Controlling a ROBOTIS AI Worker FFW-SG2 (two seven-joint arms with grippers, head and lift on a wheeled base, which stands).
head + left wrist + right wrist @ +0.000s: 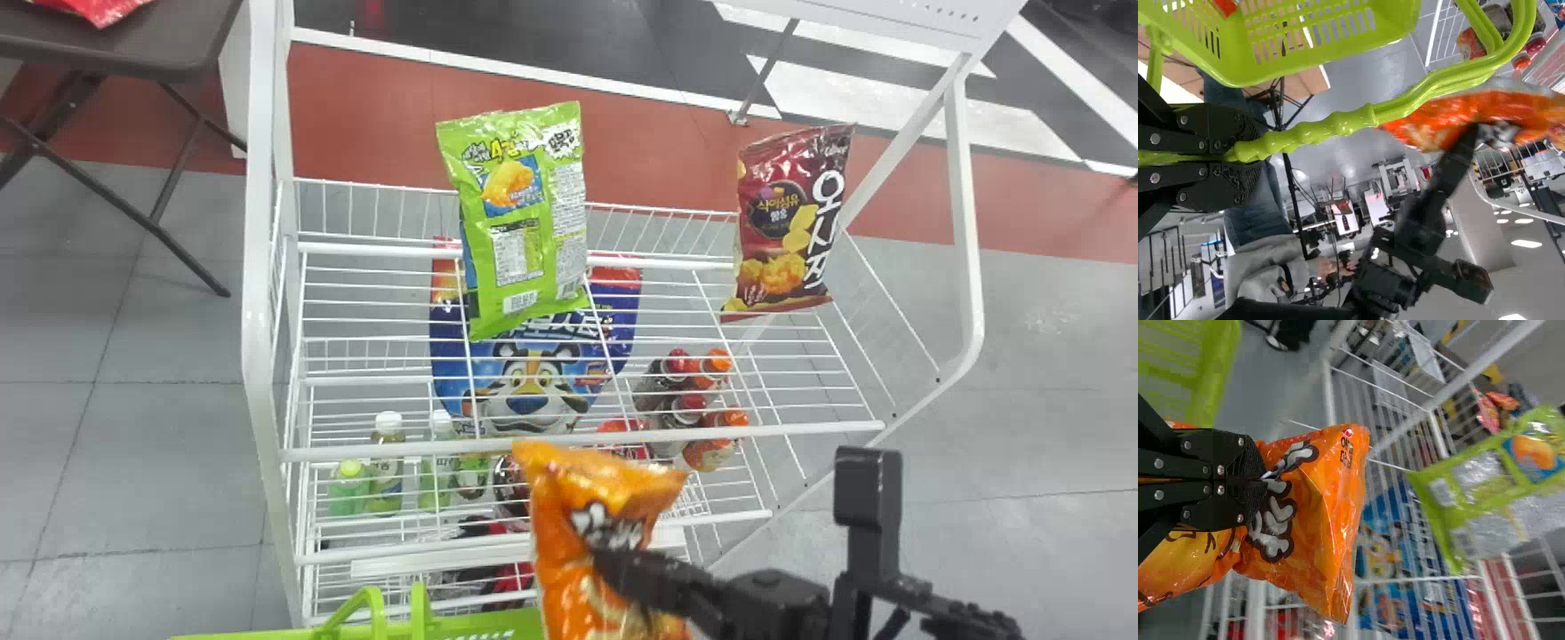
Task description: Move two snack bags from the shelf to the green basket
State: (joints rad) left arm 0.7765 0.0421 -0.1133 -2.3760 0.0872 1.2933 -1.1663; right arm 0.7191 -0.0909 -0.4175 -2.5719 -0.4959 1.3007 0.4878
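Orange bag (562,507) pinched by right end effector (609,562); green bag (524,222), maroon bag (787,222) shelved beyond; basket handle (1338,125) gripped by left end effector (1248,151).

Grey tiled floor (160,338) meets a broad red band (373,116), with black flooring (533,36) and white stripes (853,89) beyond. A dark table (116,44) stands at the head view's upper left. Ceiling lights (1526,243) glow white.
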